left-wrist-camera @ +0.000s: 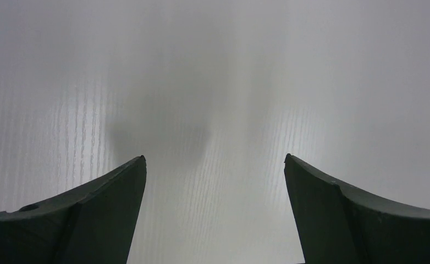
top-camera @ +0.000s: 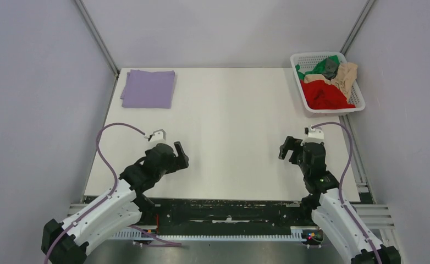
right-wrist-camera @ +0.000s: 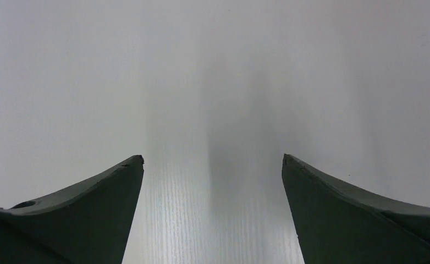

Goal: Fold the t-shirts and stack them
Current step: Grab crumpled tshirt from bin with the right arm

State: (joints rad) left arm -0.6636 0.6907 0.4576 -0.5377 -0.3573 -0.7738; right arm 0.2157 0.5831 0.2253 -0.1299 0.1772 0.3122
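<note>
A lavender t-shirt [top-camera: 148,88] lies folded flat at the table's far left corner. A red t-shirt [top-camera: 324,95], a beige one [top-camera: 345,77], a green one [top-camera: 330,59] and a dark grey one [top-camera: 329,67] are bunched in the white mesh basket [top-camera: 357,100] at the far right. My left gripper [top-camera: 180,155] hovers open over the near left of the table [top-camera: 229,132], holding nothing. My right gripper [top-camera: 287,148] stands open over the near right, also holding nothing. Both wrist views show only bare white tabletop between the left gripper [left-wrist-camera: 214,160] and right gripper [right-wrist-camera: 213,158] fingertips.
Grey walls and metal corner posts [top-camera: 96,36] enclose the table on three sides. A black rail [top-camera: 229,212] with the arm bases runs along the near edge. Purple cables [top-camera: 105,148] loop off both wrists.
</note>
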